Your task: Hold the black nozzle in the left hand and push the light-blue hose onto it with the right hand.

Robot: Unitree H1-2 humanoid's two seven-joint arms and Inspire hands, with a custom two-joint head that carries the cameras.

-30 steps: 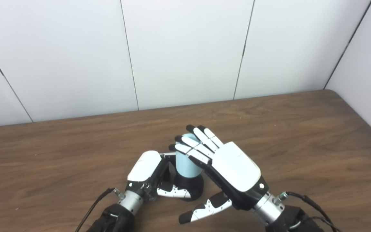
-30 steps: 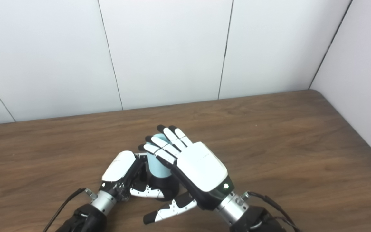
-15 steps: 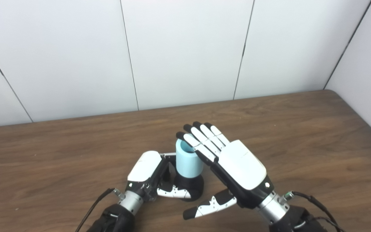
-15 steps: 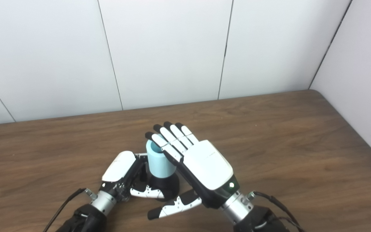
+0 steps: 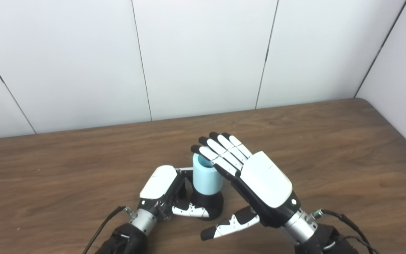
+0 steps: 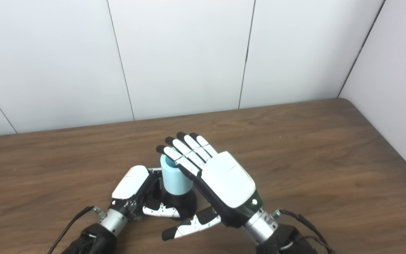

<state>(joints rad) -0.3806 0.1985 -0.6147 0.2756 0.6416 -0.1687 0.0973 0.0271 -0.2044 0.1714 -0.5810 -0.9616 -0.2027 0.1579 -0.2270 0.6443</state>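
The black nozzle (image 5: 210,205) stands upright on the wooden table (image 5: 330,148) near the front edge. My left hand (image 5: 164,195) is shut on its base, thumb across the front. The light-blue hose (image 5: 206,175), a short open-topped tube, sits upright on top of the nozzle. My right hand (image 5: 252,176) is open just right of the hose, fingers straight and fanned above the tube's top rim, thumb spread out low by the nozzle's right side. It holds nothing.
White wall panels (image 5: 203,56) rise behind the table, and another wall closes in at the right. The table's rounded back right corner (image 5: 365,100) lies by that wall. Cables trail from both wrists at the picture's bottom edge.
My right hand's fingers have uncurled from the hose and straightened, and the hand has drawn slightly right. The hose stays on the nozzle. My left hand has not moved.
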